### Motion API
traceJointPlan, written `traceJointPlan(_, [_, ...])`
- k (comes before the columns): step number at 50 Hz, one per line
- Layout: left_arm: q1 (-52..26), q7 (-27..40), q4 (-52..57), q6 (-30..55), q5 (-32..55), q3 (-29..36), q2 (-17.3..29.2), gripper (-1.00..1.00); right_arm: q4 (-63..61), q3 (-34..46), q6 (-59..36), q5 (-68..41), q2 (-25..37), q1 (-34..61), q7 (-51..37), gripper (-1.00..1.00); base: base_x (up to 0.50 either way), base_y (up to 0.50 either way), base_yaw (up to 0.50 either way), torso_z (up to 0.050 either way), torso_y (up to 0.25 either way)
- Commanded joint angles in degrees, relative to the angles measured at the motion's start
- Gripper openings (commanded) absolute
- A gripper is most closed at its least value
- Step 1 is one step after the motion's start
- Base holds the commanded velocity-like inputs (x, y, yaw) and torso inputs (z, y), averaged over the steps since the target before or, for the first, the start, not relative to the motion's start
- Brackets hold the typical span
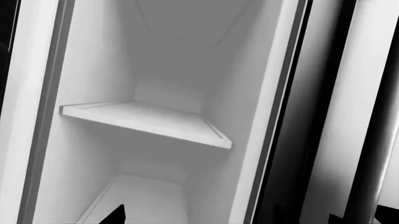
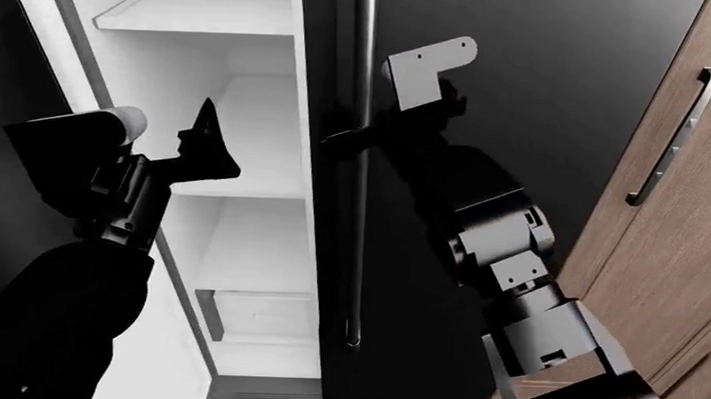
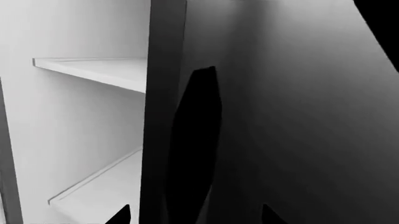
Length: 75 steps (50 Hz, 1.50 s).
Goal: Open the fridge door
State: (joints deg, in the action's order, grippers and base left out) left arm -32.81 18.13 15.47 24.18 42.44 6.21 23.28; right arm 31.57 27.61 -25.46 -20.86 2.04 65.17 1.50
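Fridge (image 2: 488,124) left door stands open, white shelves (image 2: 196,16) showing.

the fridge (image 2: 536,99) stands ahead of the robot, its left compartment open and its right door shut. inside the open compartment, shelves (image 2: 191,16) sit one above another, with a drawer (image 2: 257,313) low down beneath them. a long vertical handle (image 2: 358,208) runs down the left edge of the shut door, just right of the open compartment. the left gripper (image 2: 204,141) hangs in front of the open compartment, left of the handle. the right gripper (image 2: 364,133) is at the handle, its arm reaching up from the near right. a cabinet (image 2: 637,263) stands right of the fridge, with its own handle (image 2: 672,140) near the fridge side.
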Motion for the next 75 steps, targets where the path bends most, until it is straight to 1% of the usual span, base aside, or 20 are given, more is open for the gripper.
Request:
traceJointPlan(1, [0.3, -0.2, -0.5, -0.6, -0.2, 0.2, -0.1, 1.0, 2.6, 2.0, 1.4, -1.4, -0.6, 1.5, 1.1, 1.0, 0.0, 0.0, 0.0, 0.0, 0.0])
traceJointPlan(7, [0.1, -0.4, -1.4, -0.9, -0.5, 0.4, -0.2, 1.0, 5.8, 3.2, 3.0, -2.7, -1.3, 3.2, 1.7, 1.0, 0.0, 0.0, 0.0, 0.0, 0.0])
traceJointPlan(8, [0.1, -0.5, -1.3, -0.9, -0.5, 0.4, -0.1, 1.0, 6.5, 3.5, 3.6, -2.9, -1.4, 3.3, 1.9, -1.0, 0.0, 0.0, 0.0, 0.0, 0.0])
traceJointPlan(21, [0.0, -0.6, -1.9, -1.4, -0.7, 0.6, -0.2, 1.0, 9.2, 6.7, 5.6, -6.3, -1.0, 5.1, 1.4, -1.0, 0.0, 0.0, 0.0, 0.0, 0.0])
traceJointPlan(26, [0.2, -0.6, -1.9, -1.5, -0.7, 0.6, -0.2, 1.0, 4.8, 7.4, 4.8, -6.3, 0.2, 3.3, -1.8, -1.0, 0.0, 0.0, 0.0, 0.0, 0.0])
traceJointPlan(28, [0.2, -0.5, -1.8, -1.5, -0.7, 0.6, -0.1, 1.0, 0.2, 7.8, 3.6, -6.2, 1.6, 1.8, -3.6, -1.0, 0.0, 0.0, 0.0, 0.0, 0.0])
traceJointPlan(30, [0.3, -0.6, -1.9, -1.6, -0.7, 0.5, 0.0, 1.0, -6.3, 7.6, 1.5, -6.9, 3.5, -0.6, -6.0, -1.0, 0.0, 0.0, 0.0, 0.0, 0.0])
traceJointPlan(31, [0.4, -0.5, -2.0, -1.7, -0.7, 0.4, 0.0, 1.0, -11.7, 7.8, 0.1, -7.0, 5.2, -2.7, -7.8, -1.0, 0.0, 0.0, 0.0, 0.0, 0.0])
traceJointPlan(32, [0.5, -0.6, -2.0, -1.9, -0.7, 0.4, 0.0, 1.0, -13.9, 7.4, -0.6, -7.5, 5.8, -3.6, -8.7, -1.0, 0.0, 0.0, 0.0, 0.0, 0.0])
traceJointPlan(33, [0.6, -0.5, -2.0, -1.8, -0.6, 0.4, 0.0, 1.0, -19.6, 7.1, -2.2, -8.1, 7.6, -5.8, -10.5, -1.0, 0.0, 0.0, 0.0, 0.0, 0.0])
traceJointPlan(34, [0.6, -0.5, -2.0, -1.9, -0.7, 0.4, 0.0, 1.0, -22.0, 7.2, -2.9, -8.2, 8.4, -6.7, -11.4, -1.0, 0.0, 0.0, 0.0, 0.0, 0.0])
traceJointPlan(36, [0.4, -0.2, -2.1, -1.8, -0.8, 0.4, 0.0, 1.0, -33.1, 5.9, -6.1, -10.1, 12.1, -10.8, -15.1, -1.0, 0.0, 0.0, 0.0, 0.0, 0.0])
traceJointPlan(39, [0.5, 0.1, -1.4, -1.6, -0.8, 0.5, 0.0, 1.0, -41.2, 4.8, -8.8, -11.5, 15.4, -13.2, -17.8, -1.0, 0.0, 0.0, 0.0, 0.0, 0.0])
traceJointPlan(41, [0.6, 0.1, -1.4, -1.7, -1.0, 0.7, 0.0, 1.0, -49.2, 3.0, -10.9, -13.2, 18.7, -16.1, -20.6, -1.0, 0.0, 0.0, 0.0, 0.0, 0.0])
traceJointPlan(46, [0.8, 0.2, -1.0, -1.6, -0.9, 0.9, 0.1, 1.0, -60.0, -1.1, -13.9, -15.7, 23.9, -19.4, -25.2, -1.0, 0.0, 0.0, 0.0, 0.0, 0.002])
traceJointPlan(51, [0.9, 0.2, -1.1, -1.8, -1.2, 1.1, 0.1, 1.0, -66.1, -5.7, -16.1, -19.1, 27.2, -19.9, -27.9, -1.0, 0.0, 0.0, 0.0, 0.0, 0.004])
traceJointPlan(57, [1.0, 0.4, -0.7, -1.7, -1.2, 1.2, 0.2, 1.0, -72.0, -10.5, -20.2, -23.8, 30.5, -17.4, -30.7, -1.0, 0.0, 0.0, 0.0, 0.002, 0.005])
traceJointPlan(63, [1.1, 0.4, -0.5, -1.7, -1.2, 1.4, 0.3, 1.0, -76.3, -15.4, -26.1, -30.5, 33.4, -11.9, -34.1, -1.0, 0.0, 0.0, 0.0, 0.002, 0.005])
traceJointPlan(70, [1.3, 0.6, -0.1, -1.7, -1.4, 1.7, 0.5, 1.0, -80.3, -23.0, -33.0, -43.7, 37.9, -3.2, -39.9, -1.0, 0.0, 0.0, 0.0, 0.003, 0.006])
traceJointPlan(75, [1.3, 0.6, 0.1, -1.7, -1.3, 1.8, 0.5, 1.0, -80.6, -26.3, -35.2, -50.9, 40.3, 1.9, -43.1, -1.0, 0.0, 0.0, 0.0, 0.002, 0.007])
